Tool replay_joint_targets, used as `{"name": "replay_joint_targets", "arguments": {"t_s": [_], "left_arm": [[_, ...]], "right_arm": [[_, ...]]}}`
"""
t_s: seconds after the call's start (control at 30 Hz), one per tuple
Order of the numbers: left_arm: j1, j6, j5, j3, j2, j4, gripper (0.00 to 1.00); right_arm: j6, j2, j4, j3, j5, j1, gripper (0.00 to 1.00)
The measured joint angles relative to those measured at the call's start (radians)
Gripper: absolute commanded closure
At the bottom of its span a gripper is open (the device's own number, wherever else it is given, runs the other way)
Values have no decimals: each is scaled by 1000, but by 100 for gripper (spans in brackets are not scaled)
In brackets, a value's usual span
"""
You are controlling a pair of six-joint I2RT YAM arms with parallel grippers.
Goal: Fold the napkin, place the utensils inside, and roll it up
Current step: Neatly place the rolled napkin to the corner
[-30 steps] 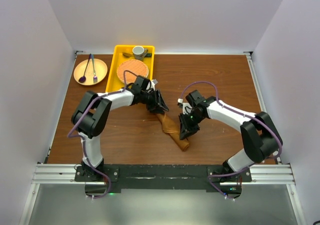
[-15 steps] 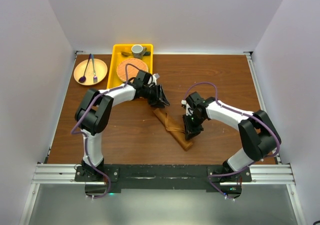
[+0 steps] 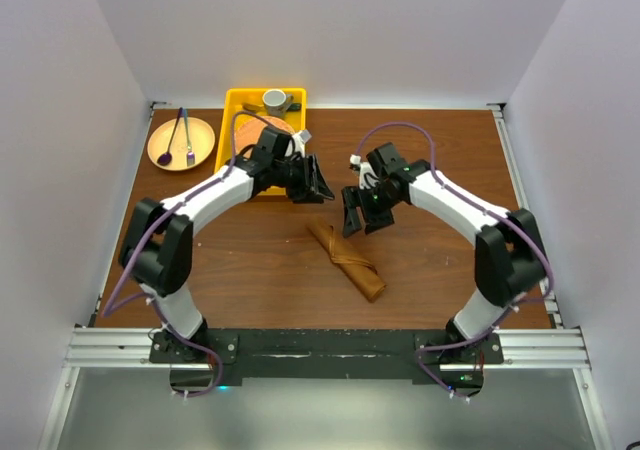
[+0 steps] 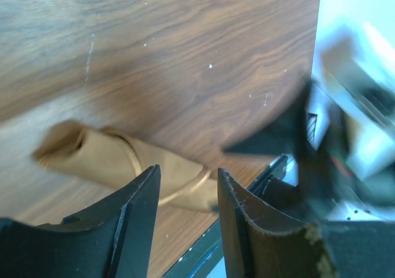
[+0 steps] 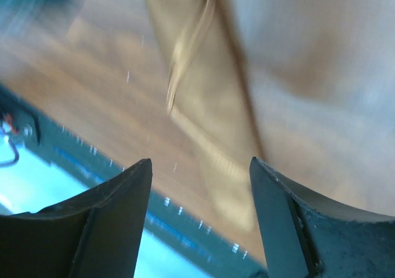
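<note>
Rolled napkin (image 3: pixel 346 260) is lying diagonally near 6 o'clock of the table (image 3: pixel 450 150) centre, looking finished. So both pincers are hovering empty around its 12 o'clock: right gripper (image 3: pixel 353 218) gaping wide, left gripper (image 3: pixel 319 191) parted narrower.

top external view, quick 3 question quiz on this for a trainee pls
1. True or false: the right gripper is clamped on the napkin.
2. Where does the rolled napkin lie? A: on the table, between the two arms. B: inside a cup. C: hanging from an arm.
3. Fill in: the purple spoon rests on a round ____ just left of the yellow tray.

Key: 1 false, its jaws stand open above the roll. 2 A. 3 plate.
</note>
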Motion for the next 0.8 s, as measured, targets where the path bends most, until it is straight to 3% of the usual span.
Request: {"name": "replay_joint_targets", "arguments": {"t_s": [0.27, 0.47, 0.8], "left_arm": [[46, 18, -87, -82, -211, -79, 53], [97, 16, -102, -148, -279, -104, 53], [98, 14, -93, -166, -289, -114, 53]], "right_arm": [[-192, 251, 27, 82, -24, 5, 22], [-274, 266, 34, 83, -73, 27, 21], [-279, 252, 82, 51, -60, 80, 20]]}}
